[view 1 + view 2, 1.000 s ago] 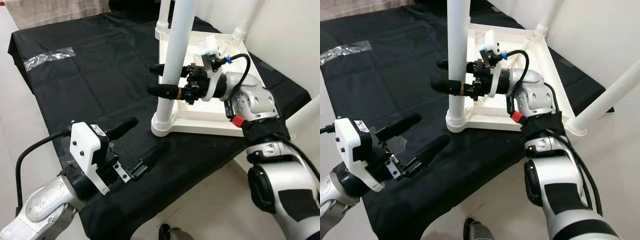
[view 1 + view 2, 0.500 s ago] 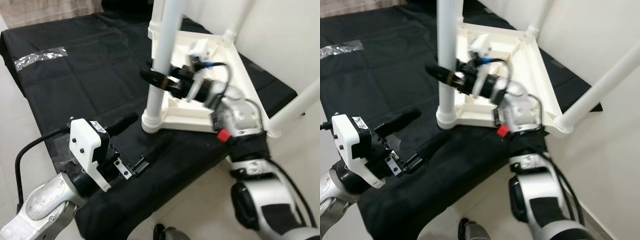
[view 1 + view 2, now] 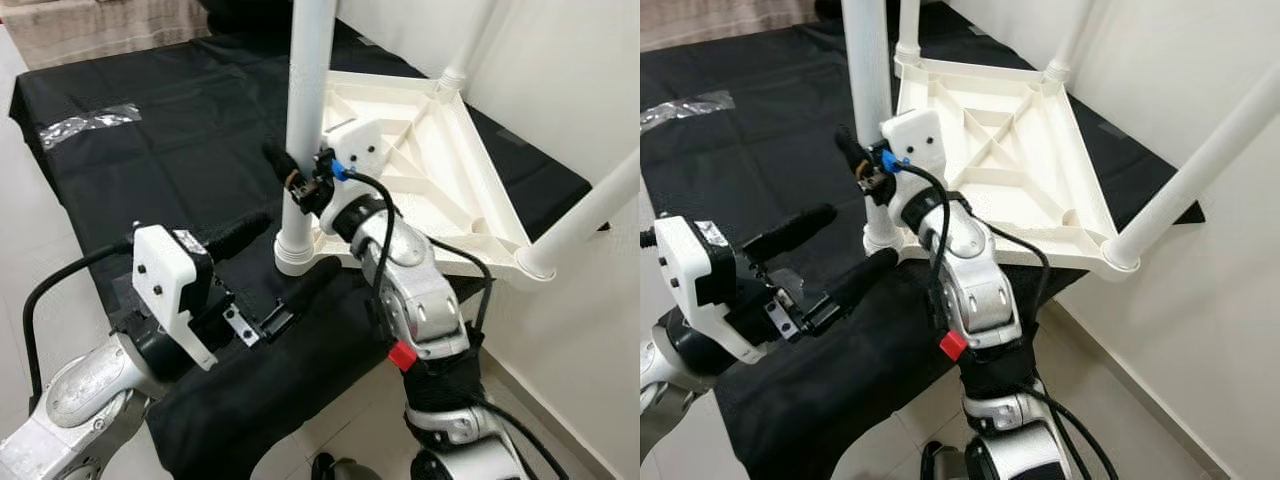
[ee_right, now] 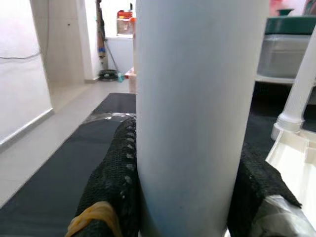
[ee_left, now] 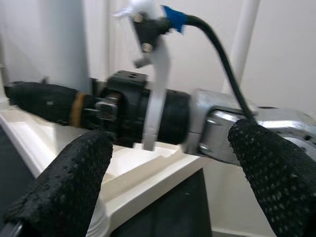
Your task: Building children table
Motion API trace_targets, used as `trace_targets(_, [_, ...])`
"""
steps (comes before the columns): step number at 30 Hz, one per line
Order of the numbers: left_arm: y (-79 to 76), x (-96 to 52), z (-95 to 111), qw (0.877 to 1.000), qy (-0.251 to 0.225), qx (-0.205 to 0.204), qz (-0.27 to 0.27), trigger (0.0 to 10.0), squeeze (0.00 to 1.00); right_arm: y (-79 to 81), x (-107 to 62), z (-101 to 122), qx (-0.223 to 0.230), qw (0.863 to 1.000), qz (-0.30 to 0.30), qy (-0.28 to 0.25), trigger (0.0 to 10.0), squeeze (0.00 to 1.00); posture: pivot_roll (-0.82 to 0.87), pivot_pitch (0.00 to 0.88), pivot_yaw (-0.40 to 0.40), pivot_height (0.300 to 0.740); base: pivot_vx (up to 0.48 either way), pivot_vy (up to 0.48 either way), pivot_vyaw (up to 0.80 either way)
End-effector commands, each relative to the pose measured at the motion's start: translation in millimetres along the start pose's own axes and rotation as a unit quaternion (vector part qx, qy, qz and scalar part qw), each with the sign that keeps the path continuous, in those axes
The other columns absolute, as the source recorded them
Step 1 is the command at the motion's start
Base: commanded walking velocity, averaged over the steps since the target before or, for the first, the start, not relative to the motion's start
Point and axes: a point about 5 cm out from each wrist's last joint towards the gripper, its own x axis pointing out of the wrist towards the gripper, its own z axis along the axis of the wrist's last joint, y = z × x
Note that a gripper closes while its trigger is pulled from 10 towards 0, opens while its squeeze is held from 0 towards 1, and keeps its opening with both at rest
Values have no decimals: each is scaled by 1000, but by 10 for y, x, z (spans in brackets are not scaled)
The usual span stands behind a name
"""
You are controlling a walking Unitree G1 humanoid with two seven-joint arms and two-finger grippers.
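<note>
The right gripper (image 4: 185, 197) pinches a white leg (image 3: 305, 120) that stands upright in the corner socket at about seven o'clock of the upturned tabletop (image 3: 420, 160) on the black cloth (image 3: 150, 150). The left gripper (image 3: 275, 270) hovers spread and empty just beside that socket. All the legs in sight look seated, so the build seems nearly done, with this leg perhaps still to press home. The right wrist view shows both fingers (image 4: 116, 187) touching the leg; the left wrist view shows the open gap.
</note>
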Motion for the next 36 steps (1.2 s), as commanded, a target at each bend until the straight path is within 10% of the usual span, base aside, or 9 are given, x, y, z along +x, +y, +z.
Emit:
trace_targets(1, [-25,-7,-24,1000,6,-8,-10,10000,0,104,22,-174,11,998,38,45,10000,0,107,222,-107,740,0,0,0])
trace_targets(3, [-20,-8,-26,1000,8,-8,-10,10000,0,155,10,-134,15,997,68,38,10000,0,107,222,-107,740,0,0,0])
trace_targets(4, [-16,-9,-26,1000,8,-8,-10,10000,0,140,-15,-71,23,993,113,21,10000,1000,113,221,-107,740,0,0,0])
trace_targets(14, [-35,-25,-32,1000,10,-7,-9,10000,0,-438,-148,209,8,960,278,-19,10000,1000,133,203,-120,740,0,0,0])
trace_targets(19, [-35,-29,-31,1000,10,-6,-9,10000,0,-466,-160,225,12,952,304,-19,10000,1000,132,203,-120,740,0,0,0])
trace_targets(20, [-33,-28,-23,1000,10,-5,-10,10000,0,-555,-102,295,9,940,339,-17,10000,0,141,206,-123,740,0,0,0])
trace_targets(27, [-31,-34,-13,1000,10,-4,-8,10000,0,-649,-1,411,24,930,365,-32,10000,0,143,211,-129,740,0,0,0])
trace_targets(29, [-34,-30,1,1000,8,-2,-7,10000,0,-692,1,384,38,925,378,-30,0,0,152,219,-139,740,0,0,0])
trace_targets(36, [-32,-26,46,1000,1,2,-4,10000,0,-714,-60,296,44,913,406,-10,0,0,154,228,-140,740,0,0,0])
